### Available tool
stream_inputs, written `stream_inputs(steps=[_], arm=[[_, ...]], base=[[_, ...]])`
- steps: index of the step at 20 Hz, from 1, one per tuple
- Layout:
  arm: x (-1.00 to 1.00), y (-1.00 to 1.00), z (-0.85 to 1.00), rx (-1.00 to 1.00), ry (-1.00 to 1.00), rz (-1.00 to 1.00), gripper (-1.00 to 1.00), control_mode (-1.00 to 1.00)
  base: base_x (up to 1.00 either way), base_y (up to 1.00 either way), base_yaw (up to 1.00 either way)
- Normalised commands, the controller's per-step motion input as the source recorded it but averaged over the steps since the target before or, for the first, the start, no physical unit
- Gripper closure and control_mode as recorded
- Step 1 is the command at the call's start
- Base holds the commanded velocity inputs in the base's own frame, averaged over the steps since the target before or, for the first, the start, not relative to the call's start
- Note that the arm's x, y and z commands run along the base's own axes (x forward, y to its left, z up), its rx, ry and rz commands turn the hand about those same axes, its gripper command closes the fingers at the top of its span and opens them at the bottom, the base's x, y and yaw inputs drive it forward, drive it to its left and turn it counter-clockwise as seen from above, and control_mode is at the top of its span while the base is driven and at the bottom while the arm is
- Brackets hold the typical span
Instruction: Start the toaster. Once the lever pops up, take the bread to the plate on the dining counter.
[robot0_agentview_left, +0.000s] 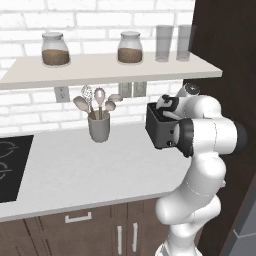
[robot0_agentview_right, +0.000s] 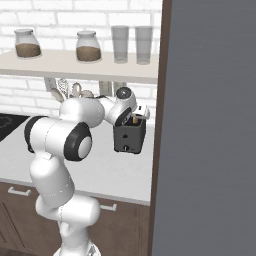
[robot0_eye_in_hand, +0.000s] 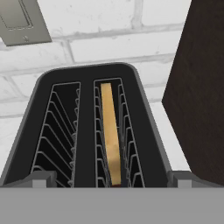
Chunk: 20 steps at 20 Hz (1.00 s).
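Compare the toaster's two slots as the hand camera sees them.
In the toaster, the right-hand slot holds the bread standing on edge between its wire guides; the left-hand slot holds nothing, so its dark interior shows. The bread sits slightly off-centre in its slot. Both slots are long, narrow, parallel and lined with the same wire racks.

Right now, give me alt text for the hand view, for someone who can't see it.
Looking down into a black toaster: a tan slice of bread stands on edge in the right slot, the left slot empty. White brick wall behind, a dark panel at right.
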Motion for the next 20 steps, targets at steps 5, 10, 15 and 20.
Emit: stream_inputs(steps=[5, 10, 15, 20], arm=[[0.00, 0.00, 0.00, 0.00, 0.00, 0.00, -1.00, -1.00], [0.00, 0.00, 0.00, 0.00, 0.00, 0.00, -1.00, -1.00], [0.00, 0.00, 0.00, 0.00, 0.00, 0.00, -1.00, -1.00], [0.00, 0.00, 0.00, 0.00, 0.00, 0.00, -1.00, -1.00]], base=[[0.00, 0.00, 0.00], [0.00, 0.00, 0.00], [0.00, 0.00, 0.00], [0.00, 0.00, 0.00]])
